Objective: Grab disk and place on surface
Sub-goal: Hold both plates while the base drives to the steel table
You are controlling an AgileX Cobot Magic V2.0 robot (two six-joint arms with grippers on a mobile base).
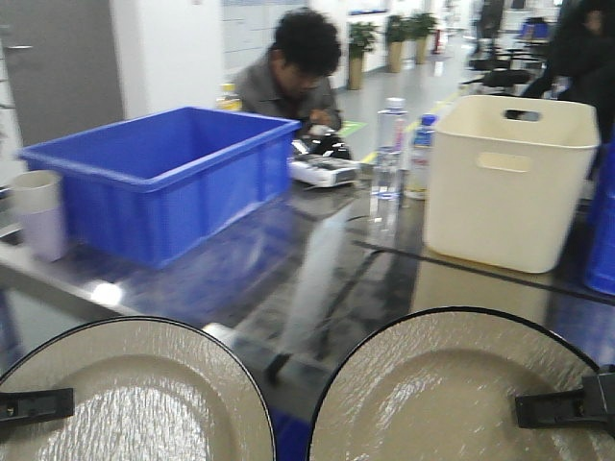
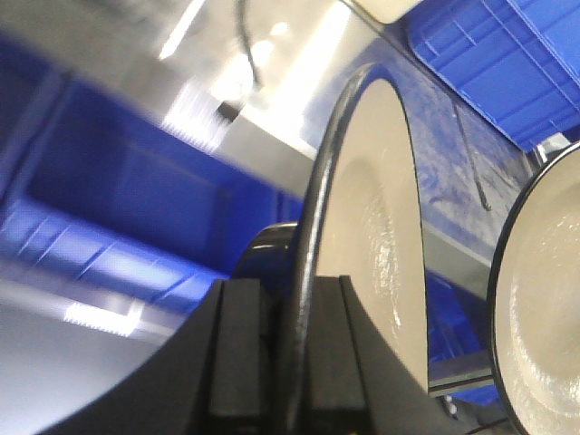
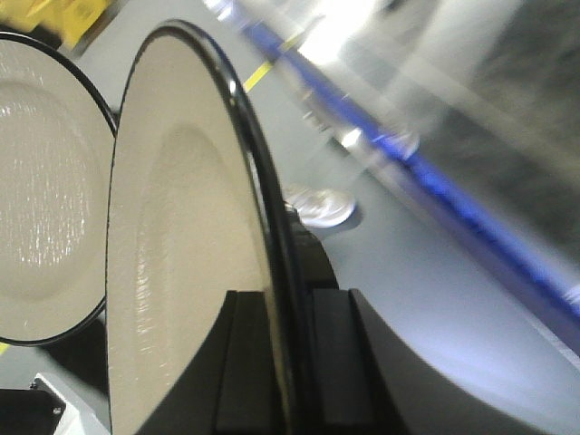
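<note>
1. Tools each grip a plate: the left tool (image 2: 288, 362) is clamped on the rim of the left plate (image 1: 135, 394).
2. The right tool (image 3: 285, 362) is clamped on the rim of the right plate (image 1: 452, 394).
3. Both plates hang side by side, not touching, at the near edge of the desk (image 1: 336, 279).
4. Farther back on the desk stand a blue bin (image 1: 163, 178), a clear bottle (image 1: 389, 144) and a cream bin (image 1: 504, 182).

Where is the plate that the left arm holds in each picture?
Front view: left plate bottom left, in the left gripper.
Left wrist view: left plate in the centre, edge-on.
Right wrist view: left plate at the far left.
Shared landmark: the right plate beside it, in all three.
</note>
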